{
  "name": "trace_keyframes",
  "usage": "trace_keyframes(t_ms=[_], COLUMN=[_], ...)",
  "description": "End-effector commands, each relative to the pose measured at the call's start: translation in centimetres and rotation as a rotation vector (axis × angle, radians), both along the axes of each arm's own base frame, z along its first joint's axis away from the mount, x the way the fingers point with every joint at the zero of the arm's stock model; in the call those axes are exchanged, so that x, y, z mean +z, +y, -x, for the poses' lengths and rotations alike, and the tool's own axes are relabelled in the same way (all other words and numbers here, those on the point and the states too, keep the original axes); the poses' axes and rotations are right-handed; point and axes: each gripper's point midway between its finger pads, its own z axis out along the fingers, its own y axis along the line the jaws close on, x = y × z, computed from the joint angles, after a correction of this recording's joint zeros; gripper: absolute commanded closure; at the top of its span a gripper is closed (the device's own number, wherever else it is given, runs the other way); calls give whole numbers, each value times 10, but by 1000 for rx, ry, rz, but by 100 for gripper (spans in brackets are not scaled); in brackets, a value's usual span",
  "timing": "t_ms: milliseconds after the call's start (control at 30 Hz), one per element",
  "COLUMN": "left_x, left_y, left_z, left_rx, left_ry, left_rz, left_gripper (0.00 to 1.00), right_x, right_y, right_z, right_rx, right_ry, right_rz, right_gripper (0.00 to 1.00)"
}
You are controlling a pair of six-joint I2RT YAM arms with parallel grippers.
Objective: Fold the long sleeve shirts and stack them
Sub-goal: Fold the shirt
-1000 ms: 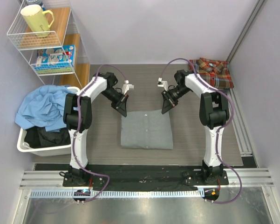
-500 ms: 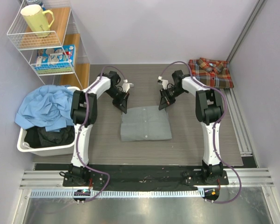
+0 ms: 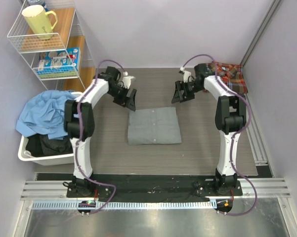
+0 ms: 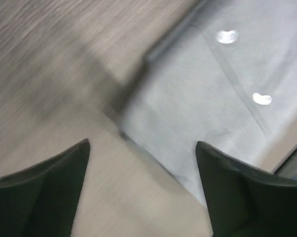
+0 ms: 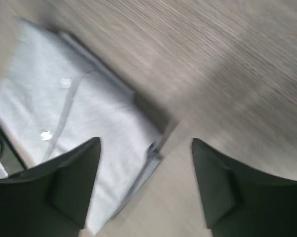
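A plain grey shirt (image 3: 154, 125) lies folded into a neat rectangle, button placket up, at the middle of the wood-grain table (image 3: 207, 143). Just past its far corners, the left gripper (image 3: 130, 102) and right gripper (image 3: 177, 98) hover with fingers spread wide, holding nothing. Farther back, the plaid shirt (image 3: 233, 78) lies folded in the table's far right corner.

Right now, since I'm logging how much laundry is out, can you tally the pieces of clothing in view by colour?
Grey: 1, the grey shirt, folded mid-table.
Plaid: 1, the plaid shirt, at the far right corner.
Blue: 1, the blue garment, heaped in the bin.
Black: 1 visible, the black garment, under the blue one; more may be hidden.
Total: 4
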Motion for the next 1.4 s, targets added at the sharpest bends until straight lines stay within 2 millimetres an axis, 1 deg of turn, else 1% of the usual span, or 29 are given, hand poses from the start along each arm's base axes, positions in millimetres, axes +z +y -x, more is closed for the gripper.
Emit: trace_keyframes(t_ms=[0, 33, 67, 100, 133, 167, 200, 233, 267, 333, 367, 433, 467, 500, 567, 633, 667, 767, 867, 900, 933, 1033, 1067, 1133, 1167, 1233, 1267, 1300, 1367], left_x=[168, 160, 194, 200, 195, 215, 217, 208, 211, 201, 187, 169, 152, 154, 145, 127, 113, 91, 73, 69, 52, 26, 9, 0, -12, -18, -13, -20, -8], left_y=[-5, -3, -1, -2, -4, -3, -3, -1, -6, -28, -35, -56, -72, -79, -99, -106, -105, -106, -104, -103, -102, -92, -87, -86, -86, -90, -96, -98, -106], left_z=[-5, 11, 28, 38, 48, 62, 65, 73, 87, 131, 141, 166, 180, 189, 208, 219, 222, 218, 199, 194, 190, 179, 174, 169, 166, 159, 147, 144, 138], left_rx=[17, 18, 12, 1, -14, 29, 84, 145, 71, -108, -47, -39, 3, 9, -18, -4, 12, 50, 112, 121, 141, 180, 209, 204, 190, 188, 179, 182, 147], left_ry=[-501, -491, -586, -610, -615, -638, -625, -571, -581, -459, -353, -236, -147, -149, -100, 6, 33, 116, 155, 160, 203, 254, 287, 307, 309, 323, 306, 327, 329], left_rz=[170, 162, 177, 191, 217, 261, 290, 310, 337, 443, 433, 460, 509, 546, 613, 611, 608, 595, 606, 608, 586, 554, 530, 510, 488, 488, 495, 484, 507], left_gripper=[0, 0, 0, 0, 0, 0, 0, 0, 0, 0, 0, 0, 0, 0, 0, 0, 0, 0, 0, 0, 0, 0, 0, 1, 1, 2, 3, 4, 5], right_x=[133, 145, 151, 148, 173, 165, 171, 191, 176, 182, 168, 149, 141, 134, 122, 114, 103, 79, 58, 42, 33, -4, -12, -31, -37, -44, -45, -44, -30], right_y=[9, 9, 10, 13, 14, 17, 21, 25, 29, 44, 50, 67, 71, 86, 98, 110, 110, 111, 111, 111, 109, 92, 84, 63, 56, 40, 36, 32, 26], right_z=[25, 34, 43, 59, 74, 89, 99, 100, 112, 129, 141, 155, 162, 185, 203, 217, 221, 221, 215, 212, 210, 196, 193, 181, 180, 180, 180, 184, 182], right_rx=[9, 7, 12, 30, 54, 78, 93, 89, 25, 105, 58, 98, 172, 227, 254, 272, 270, 260, 261, 251, 248, 177, 152, 77, 67, 25, 27, 27, 31], right_ry=[-228, -246, -256, -237, -300, -284, -296, -373, -256, -211, -57, 12, -57, -19, 22, 92, 127, 156, 175, 216, 225, 294, 315, 348, 346, 373, 364, 379, 348], right_rz=[-137, -154, -163, -178, -202, -219, -250, -299, -350, -491, -541, -514, -472, -440, -431, -444, -431, -411, -394, -382, -376, -351, -348, -330, -323, -311, -309, -302, -308], right_gripper=[12, 6, 1, 0, 0, 0, 0, 0, 0, 0, 0, 0, 0, 0, 0, 0, 0, 0, 0, 0, 0, 0, 0, 0, 0, 0, 0, 0, 0])
